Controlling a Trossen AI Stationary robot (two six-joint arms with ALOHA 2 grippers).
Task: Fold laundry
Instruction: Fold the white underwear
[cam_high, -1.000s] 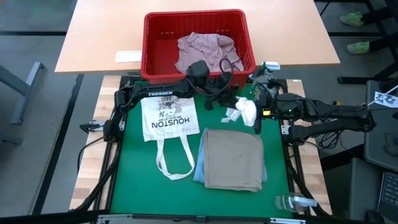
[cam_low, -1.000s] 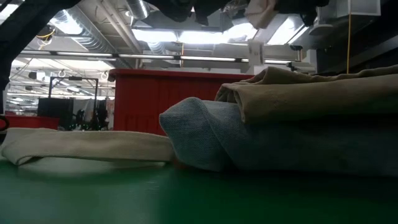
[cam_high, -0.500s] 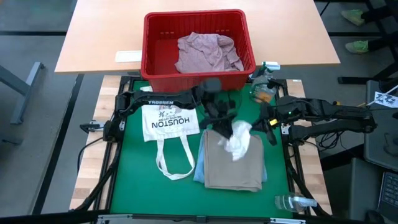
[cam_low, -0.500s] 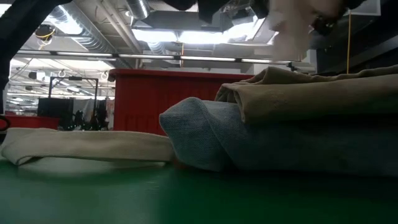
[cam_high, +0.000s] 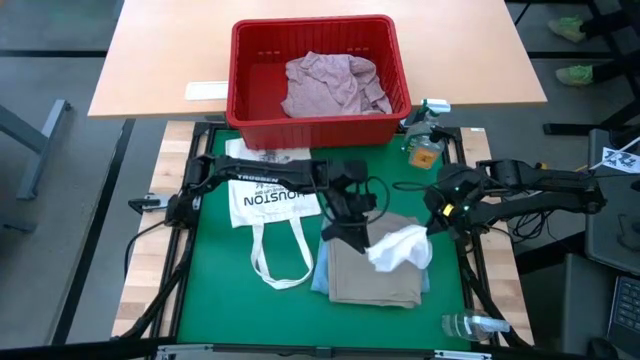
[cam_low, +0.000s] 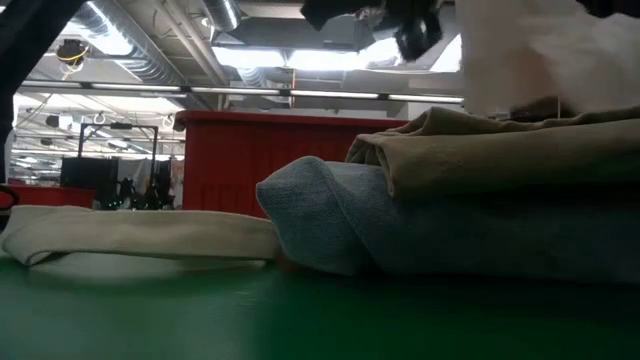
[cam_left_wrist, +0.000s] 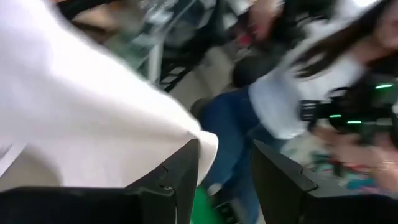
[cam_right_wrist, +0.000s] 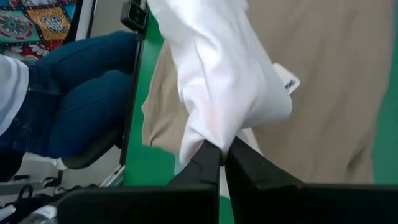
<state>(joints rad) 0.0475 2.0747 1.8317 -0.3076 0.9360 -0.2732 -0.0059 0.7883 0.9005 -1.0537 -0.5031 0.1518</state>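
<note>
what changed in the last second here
Both arms carried the white garment from near the red basket down over the folded khaki cloth. The left pincer opened and let go; the right pincer holds it, shut. Tote bag and basket shirt stayed put.

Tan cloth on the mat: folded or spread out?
Folded: the tan cloth lies as a neat rectangle stacked on the jeans, its doubled edge visible in the low view.
</note>
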